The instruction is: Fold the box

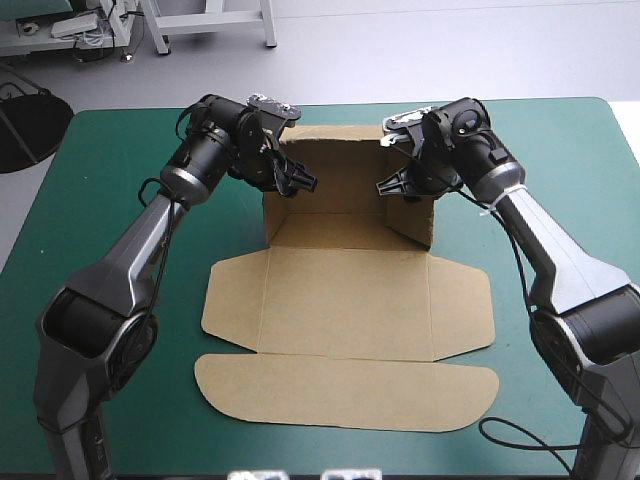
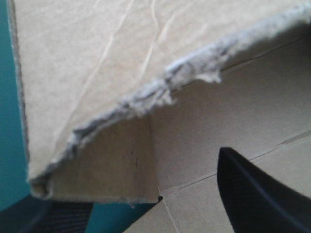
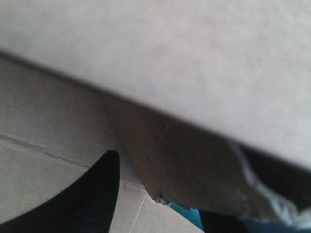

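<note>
- I see the box in the middle of the frame on the teal-green bench, half built: its back wall and both side walls stand raised in the upper centre.
- The base panel with its side flaps lies flat below the walls, and the rounded lid lies flat toward the bottom of the frame.
- My left claw reaches in from the upper left to the box's left side wall.
- In its wrist view one black finger sits inside the box. A dark shape that seems to be the other finger shows just outside, under the wall's ragged edge. The claw stands apart, straddling the board, not clamped.
- My right claw mirrors it at the right side wall, upper right of centre.
- Its wrist view shows one black finger on the inner side and a dark patch beyond the wall. This claw is also apart, with the wall between its fingers.
</note>
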`<control>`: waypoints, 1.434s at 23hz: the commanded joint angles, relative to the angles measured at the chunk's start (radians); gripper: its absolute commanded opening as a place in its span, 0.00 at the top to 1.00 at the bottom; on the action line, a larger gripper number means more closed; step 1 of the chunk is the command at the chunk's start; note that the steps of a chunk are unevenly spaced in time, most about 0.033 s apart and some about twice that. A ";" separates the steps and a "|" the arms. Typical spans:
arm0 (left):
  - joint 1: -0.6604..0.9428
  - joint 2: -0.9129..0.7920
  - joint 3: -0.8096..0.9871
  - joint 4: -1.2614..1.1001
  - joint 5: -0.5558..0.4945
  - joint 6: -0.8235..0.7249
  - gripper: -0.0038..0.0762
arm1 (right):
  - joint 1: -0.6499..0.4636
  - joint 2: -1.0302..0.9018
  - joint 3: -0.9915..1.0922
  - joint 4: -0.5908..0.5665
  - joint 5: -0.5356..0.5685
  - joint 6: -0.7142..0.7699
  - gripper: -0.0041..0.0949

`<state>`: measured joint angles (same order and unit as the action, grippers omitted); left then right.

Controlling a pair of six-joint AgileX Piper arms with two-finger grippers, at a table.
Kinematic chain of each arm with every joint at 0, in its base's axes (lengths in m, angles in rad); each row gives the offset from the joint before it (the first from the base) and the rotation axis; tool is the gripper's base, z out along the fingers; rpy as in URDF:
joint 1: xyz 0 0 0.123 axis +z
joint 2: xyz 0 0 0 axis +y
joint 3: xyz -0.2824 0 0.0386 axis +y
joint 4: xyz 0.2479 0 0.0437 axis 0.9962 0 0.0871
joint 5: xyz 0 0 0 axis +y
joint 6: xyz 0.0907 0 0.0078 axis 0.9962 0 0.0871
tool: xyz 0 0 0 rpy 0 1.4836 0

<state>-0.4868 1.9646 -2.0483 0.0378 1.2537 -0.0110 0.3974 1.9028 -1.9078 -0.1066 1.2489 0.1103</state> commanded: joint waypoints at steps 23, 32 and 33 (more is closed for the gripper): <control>-0.011 -0.127 -0.048 -0.119 0.036 0.002 0.96 | -0.001 -0.107 -0.100 0.256 0.001 -0.100 0.98; -0.011 -0.215 0.031 -0.207 0.036 -0.005 0.96 | -0.001 -0.184 -0.047 0.331 0.003 -0.074 0.97; -0.011 -0.222 0.058 -0.209 0.036 -0.005 0.96 | -0.001 -0.199 -0.019 0.333 0.003 -0.072 0.97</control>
<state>-0.4642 1.8100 -2.0159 0.0405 1.2595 -0.0409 0.3758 1.7882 -1.9381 0.0416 1.2482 0.0569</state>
